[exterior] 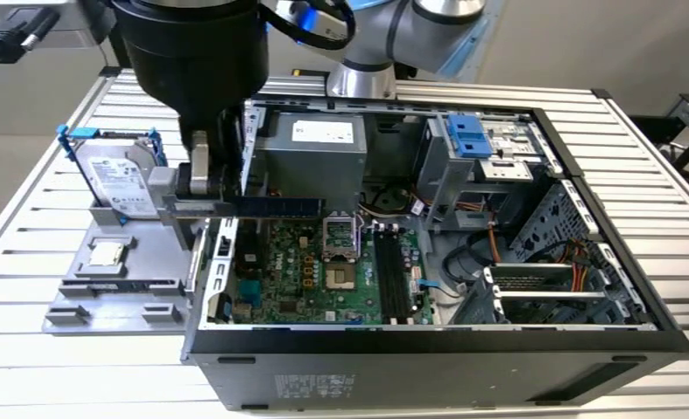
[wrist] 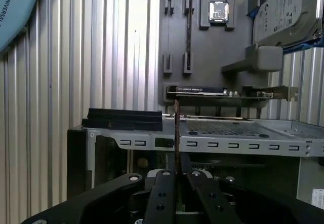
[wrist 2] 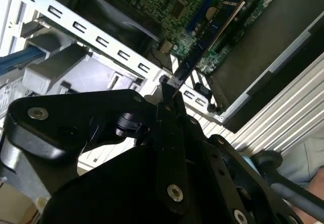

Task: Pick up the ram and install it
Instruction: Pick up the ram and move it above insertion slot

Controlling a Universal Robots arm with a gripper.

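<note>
My gripper (exterior: 210, 201) is shut on one end of the ram (exterior: 277, 207), a thin grey-green stick with dark chips. It hangs level above the case wall on the exterior view's left and reaches out over the motherboard (exterior: 309, 271). The long black slots (exterior: 393, 272) lie farther towards the exterior view's right, apart from the stick. In the second wrist view the ram (wrist 2: 207, 31) runs away from the black fingers (wrist 2: 163, 113) over the green board. In the first wrist view the ram (wrist: 176, 127) appears edge-on, rising from the gripper (wrist: 176, 171).
The open computer case (exterior: 437, 340) lies on a slatted metal table (exterior: 41, 201). Beside it is a grey fixture tray (exterior: 111, 284) with a silver hard drive (exterior: 123, 179) in a blue frame and a square chip (exterior: 109, 253). The power supply (exterior: 315, 161) and drive cage (exterior: 484, 144) fill the case's far side.
</note>
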